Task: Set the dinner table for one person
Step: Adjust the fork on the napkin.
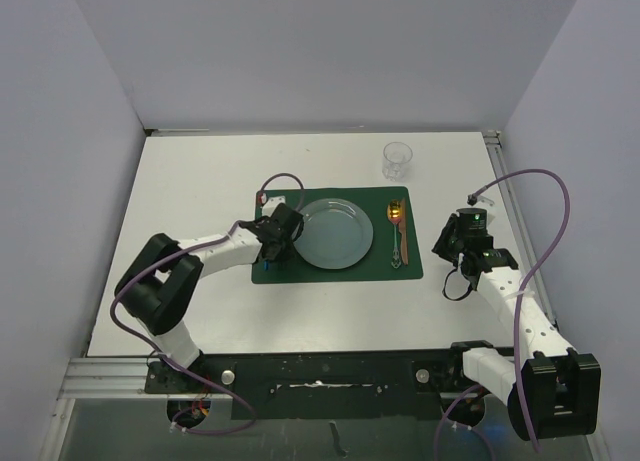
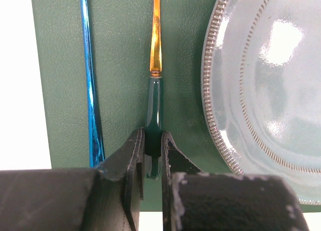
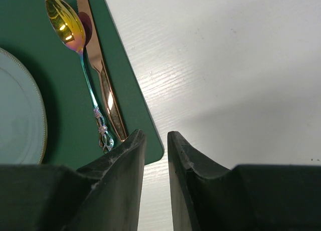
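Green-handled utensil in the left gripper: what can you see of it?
The green-handled utensil is slim: glossy dark green handle, shiny gold neck, head cut off at the frame's top. The left gripper is shut on the handle's end. It runs along the green placemat, between a blue utensil and the plate, touching neither.

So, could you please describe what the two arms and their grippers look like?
Both arms have white links with bulky black joints: left arm, right arm. A purple cable loops along each. The left gripper and right gripper have matte black, wedge-shaped fingers; a green light glows on the right wrist.
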Robot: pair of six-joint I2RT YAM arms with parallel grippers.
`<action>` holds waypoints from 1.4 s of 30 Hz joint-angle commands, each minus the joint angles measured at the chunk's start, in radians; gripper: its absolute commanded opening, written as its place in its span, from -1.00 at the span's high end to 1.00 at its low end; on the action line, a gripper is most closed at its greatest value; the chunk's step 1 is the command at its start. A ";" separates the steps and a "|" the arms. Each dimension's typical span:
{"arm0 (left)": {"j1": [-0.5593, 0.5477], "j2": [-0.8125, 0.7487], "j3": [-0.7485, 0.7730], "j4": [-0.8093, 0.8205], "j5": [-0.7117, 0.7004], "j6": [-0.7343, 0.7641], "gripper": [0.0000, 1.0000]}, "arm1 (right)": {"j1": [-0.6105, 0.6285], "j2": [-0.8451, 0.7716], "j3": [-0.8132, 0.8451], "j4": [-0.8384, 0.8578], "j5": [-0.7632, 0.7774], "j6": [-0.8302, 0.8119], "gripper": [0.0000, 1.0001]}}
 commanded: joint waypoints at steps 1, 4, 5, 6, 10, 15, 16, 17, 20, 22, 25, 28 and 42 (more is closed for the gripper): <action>0.000 0.036 0.050 0.034 -0.008 0.014 1.00 | -0.001 -0.018 0.044 0.017 0.009 -0.008 0.48; -0.001 0.044 0.057 0.031 -0.008 0.007 1.00 | -0.001 -0.018 0.044 0.015 0.012 -0.010 0.48; 0.000 0.044 0.057 0.030 -0.008 0.005 1.00 | -0.001 -0.018 0.044 0.014 0.012 -0.010 0.48; 0.000 0.044 0.057 0.029 -0.009 0.002 1.00 | -0.001 -0.017 0.044 0.014 0.013 -0.011 0.48; 0.000 0.041 0.055 0.017 -0.015 -0.010 1.00 | 0.001 -0.015 0.044 0.015 0.013 -0.010 0.48; -0.001 0.028 0.051 -0.009 -0.018 -0.026 1.00 | -0.001 -0.011 0.044 0.019 0.009 -0.008 0.47; -0.001 0.026 0.053 -0.015 -0.015 -0.027 1.00 | -0.001 -0.011 0.045 0.019 0.008 -0.008 0.48; -0.001 0.024 0.056 -0.021 -0.012 -0.028 1.00 | -0.001 -0.011 0.045 0.020 0.008 -0.008 0.48; 0.000 0.024 0.067 -0.042 -0.009 -0.038 1.00 | -0.001 -0.011 0.044 0.021 0.006 -0.007 0.47; 0.000 0.023 0.073 -0.053 -0.008 -0.041 0.84 | -0.001 -0.012 0.044 0.021 0.006 -0.007 0.48; 0.000 0.016 0.073 -0.061 -0.010 -0.043 0.56 | -0.001 -0.014 0.044 0.020 0.006 -0.007 0.48; -0.001 -0.005 0.065 -0.067 -0.011 -0.047 0.32 | -0.001 -0.014 0.044 0.021 0.005 -0.007 0.48; 0.009 -0.069 0.148 -0.124 -0.099 -0.029 0.17 | -0.001 -0.007 0.040 0.032 -0.002 -0.005 0.48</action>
